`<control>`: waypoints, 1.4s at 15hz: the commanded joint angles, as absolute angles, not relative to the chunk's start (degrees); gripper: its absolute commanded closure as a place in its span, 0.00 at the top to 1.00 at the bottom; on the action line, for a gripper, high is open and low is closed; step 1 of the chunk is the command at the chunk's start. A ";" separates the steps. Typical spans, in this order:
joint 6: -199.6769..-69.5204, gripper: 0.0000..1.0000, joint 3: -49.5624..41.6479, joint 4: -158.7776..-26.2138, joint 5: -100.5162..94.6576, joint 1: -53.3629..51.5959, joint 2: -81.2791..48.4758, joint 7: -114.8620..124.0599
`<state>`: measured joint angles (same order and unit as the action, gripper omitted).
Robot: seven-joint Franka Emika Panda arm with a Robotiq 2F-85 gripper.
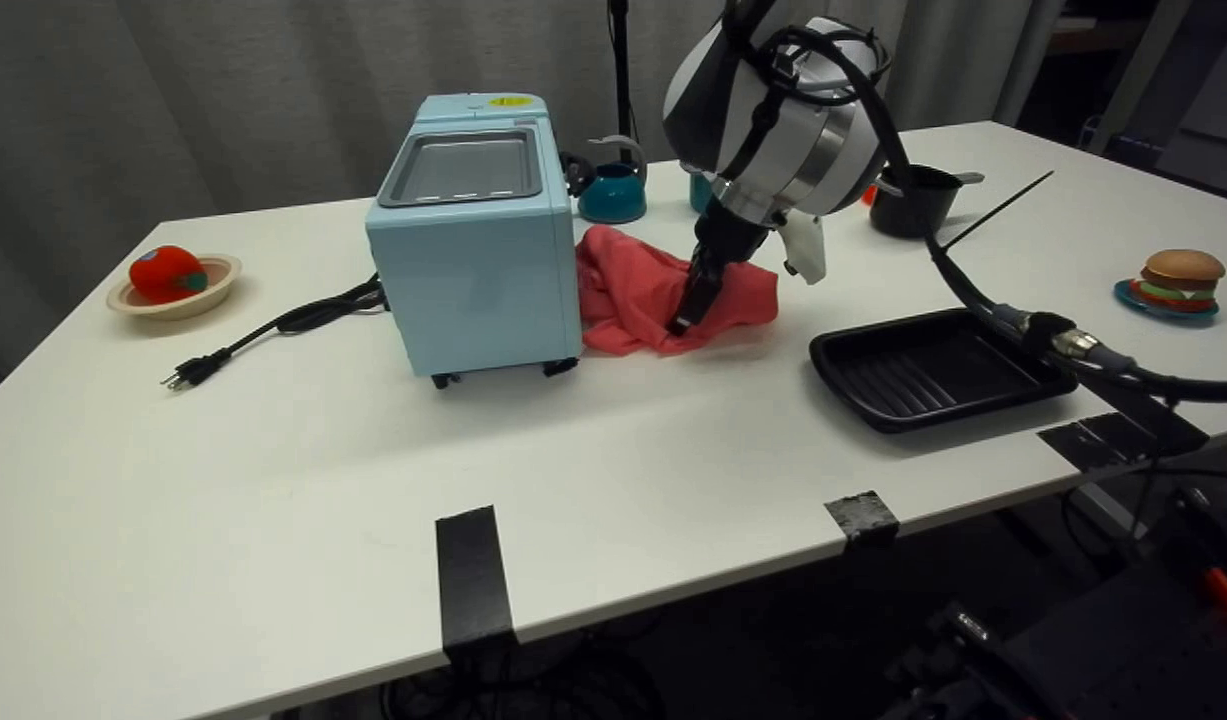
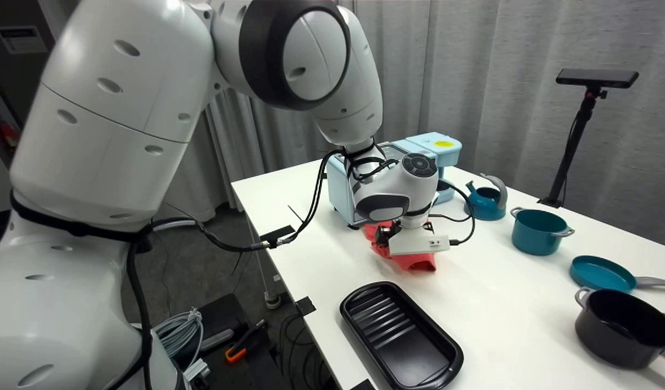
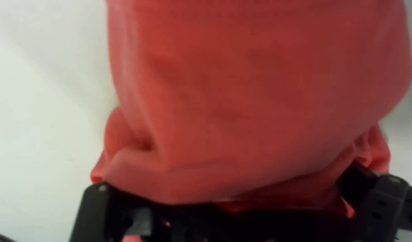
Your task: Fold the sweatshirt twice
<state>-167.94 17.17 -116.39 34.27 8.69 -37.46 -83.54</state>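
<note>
White counter (image 1: 303, 470). Light-blue toaster oven (image 1: 483, 280) with yellow sticker (image 1: 511, 101) on top; black power cord (image 1: 313, 317) with plug (image 1: 198, 370), lying on the counter; shallow cream bowl (image 1: 173, 311) containing red rounded item (image 1: 163, 275); burger (image 1: 1181, 270) on small teal plate (image 1: 1130, 296); black ridged tray (image 2: 413, 352) near the counter's edge. In an exterior view: teal kettle (image 2: 484, 208), teal pot (image 2: 533, 242) just beside it, teal frying pan (image 2: 600, 273) near dark pot (image 2: 598, 338). Black tape strips (image 1: 473, 570) over the edge. At the back: grey curtains (image 2: 522, 70), black stand (image 2: 572, 141) bearing flat device (image 2: 598, 79).
</note>
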 commanded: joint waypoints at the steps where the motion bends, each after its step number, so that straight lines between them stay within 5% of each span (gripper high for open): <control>1: -171.01 1.00 13.05 -111.44 24.48 9.04 -42.46 -76.43; 9: -163.73 1.00 -4.05 -105.22 2.84 5.62 -42.91 -48.40; 21: -146.17 1.00 1.45 -106.89 -2.72 8.08 -29.22 -37.41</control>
